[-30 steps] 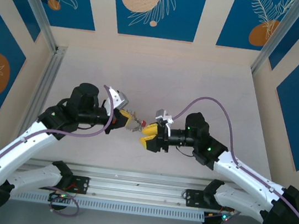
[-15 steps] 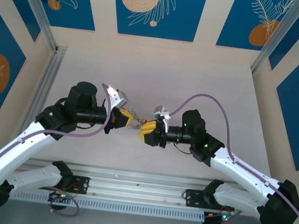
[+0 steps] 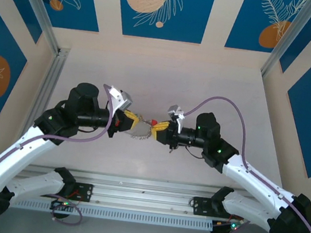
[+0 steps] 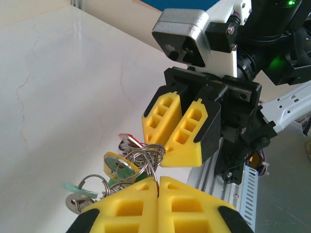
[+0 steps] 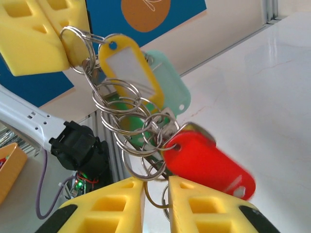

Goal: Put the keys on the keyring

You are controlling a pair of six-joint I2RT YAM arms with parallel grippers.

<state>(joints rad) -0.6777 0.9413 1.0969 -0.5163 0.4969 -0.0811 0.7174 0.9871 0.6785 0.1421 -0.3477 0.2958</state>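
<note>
Left fingers (image 4: pixel 131 208) pinch shut one end of the grey metal keyring chain (image 5: pixel 127 127); right fingers (image 5: pixel 111 204), slightly parted, straddle its other end.

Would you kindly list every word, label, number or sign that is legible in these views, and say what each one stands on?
No text can be read anywhere.
yellow tag: its white paper insert looks blank.
mint tag: no lettering seen.
red tag: no lettering seen, and it is blurred.
wall panels: leaf and circle patterns, no words.
</note>
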